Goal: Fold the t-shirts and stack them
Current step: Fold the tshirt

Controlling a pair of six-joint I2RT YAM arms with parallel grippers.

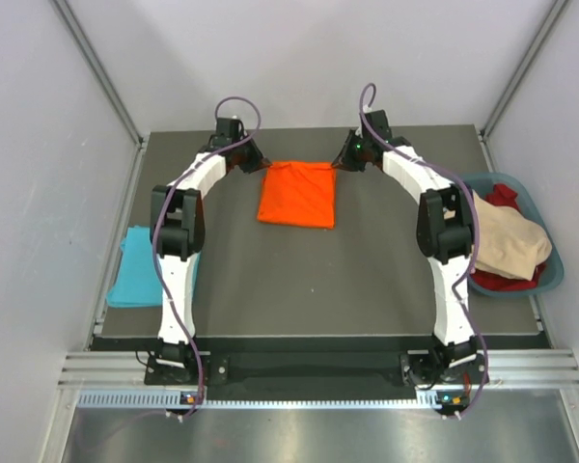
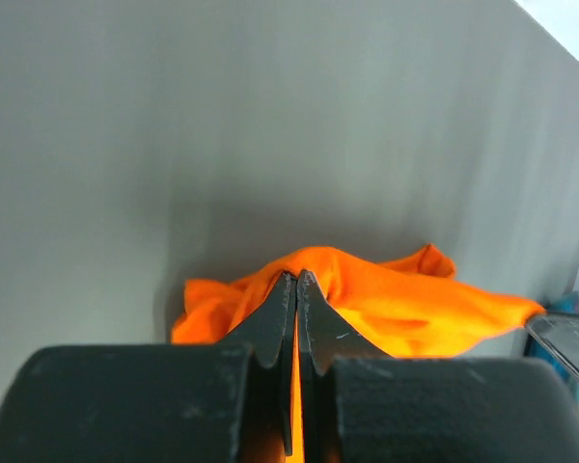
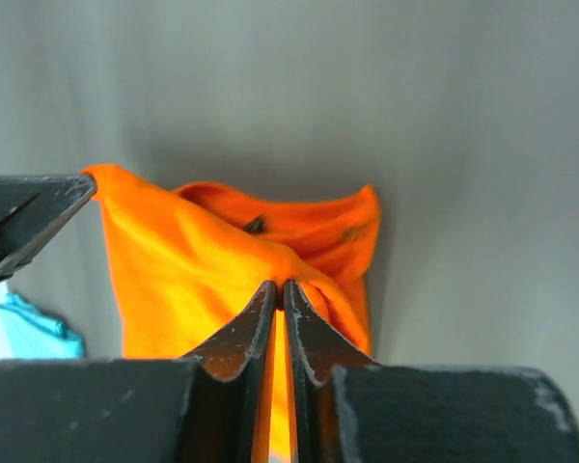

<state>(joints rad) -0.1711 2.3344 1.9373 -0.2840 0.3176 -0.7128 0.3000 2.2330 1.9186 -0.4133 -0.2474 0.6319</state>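
Note:
The orange t-shirt (image 1: 297, 193) lies folded into a rectangle at the far middle of the table. My left gripper (image 1: 258, 164) is shut on its far left corner; the left wrist view shows the cloth (image 2: 405, 299) pinched at the tips (image 2: 297, 278). My right gripper (image 1: 341, 162) is shut on its far right corner; the right wrist view shows the cloth (image 3: 183, 280) bunched at the tips (image 3: 278, 285). The turquoise t-shirt (image 1: 135, 268) lies folded at the table's left edge, partly under my left arm.
A blue basket (image 1: 550, 253) at the right edge holds beige and red clothes. Grey walls and metal posts close in the table at the back and sides. The dark table mat (image 1: 309, 280) spreads between the arms.

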